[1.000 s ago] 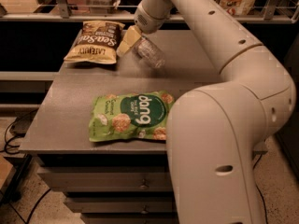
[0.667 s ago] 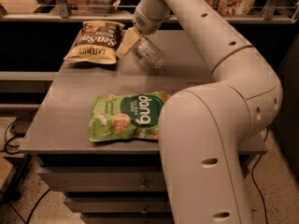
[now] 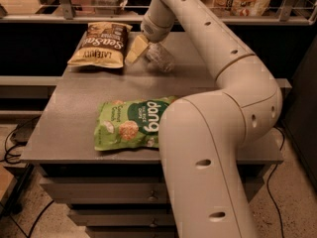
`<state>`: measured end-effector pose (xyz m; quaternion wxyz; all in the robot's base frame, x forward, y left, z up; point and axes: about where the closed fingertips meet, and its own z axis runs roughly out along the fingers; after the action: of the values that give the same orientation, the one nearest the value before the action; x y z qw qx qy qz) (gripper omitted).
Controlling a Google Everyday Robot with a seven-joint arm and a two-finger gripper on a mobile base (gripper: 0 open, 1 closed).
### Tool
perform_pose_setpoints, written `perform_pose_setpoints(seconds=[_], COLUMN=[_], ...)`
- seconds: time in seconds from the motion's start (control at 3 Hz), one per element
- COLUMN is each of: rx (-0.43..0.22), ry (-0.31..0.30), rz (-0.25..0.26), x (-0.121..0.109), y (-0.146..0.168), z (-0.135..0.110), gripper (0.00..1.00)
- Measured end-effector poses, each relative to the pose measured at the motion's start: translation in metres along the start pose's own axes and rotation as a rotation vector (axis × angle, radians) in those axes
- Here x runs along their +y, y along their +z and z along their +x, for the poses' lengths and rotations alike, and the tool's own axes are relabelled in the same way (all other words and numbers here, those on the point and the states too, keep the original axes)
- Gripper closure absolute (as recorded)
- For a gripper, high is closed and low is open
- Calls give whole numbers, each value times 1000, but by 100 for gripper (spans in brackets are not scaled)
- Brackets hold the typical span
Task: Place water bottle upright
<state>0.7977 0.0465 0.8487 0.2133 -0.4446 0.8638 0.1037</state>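
The water bottle (image 3: 160, 58) is a small clear plastic bottle at the far middle of the grey table (image 3: 74, 108). It leans on its side, not upright. My gripper (image 3: 144, 56) reaches down from the wrist right at the bottle, touching or nearly touching its left side. A cream-coloured part of the gripper sits just left of the bottle. The bottle's cap and label are not discernible.
A brown and yellow sea-salt snack bag (image 3: 99, 44) lies at the far left, close to the gripper. A green Dang snack bag (image 3: 126, 124) lies at the front middle, partly covered by my arm (image 3: 218, 133). A railed shelf (image 3: 74, 9) runs behind the table.
The arm's elbow and lower links have swung left, covering more of the green bag. The gripper and bottle stay in nearly the same place.
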Motion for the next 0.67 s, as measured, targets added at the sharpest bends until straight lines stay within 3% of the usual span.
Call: perform_pose_setpoints(seconds=[0.67], rx=[20], ry=[36], rz=[22], x=[-13], y=[6], z=[7], gripper=[42])
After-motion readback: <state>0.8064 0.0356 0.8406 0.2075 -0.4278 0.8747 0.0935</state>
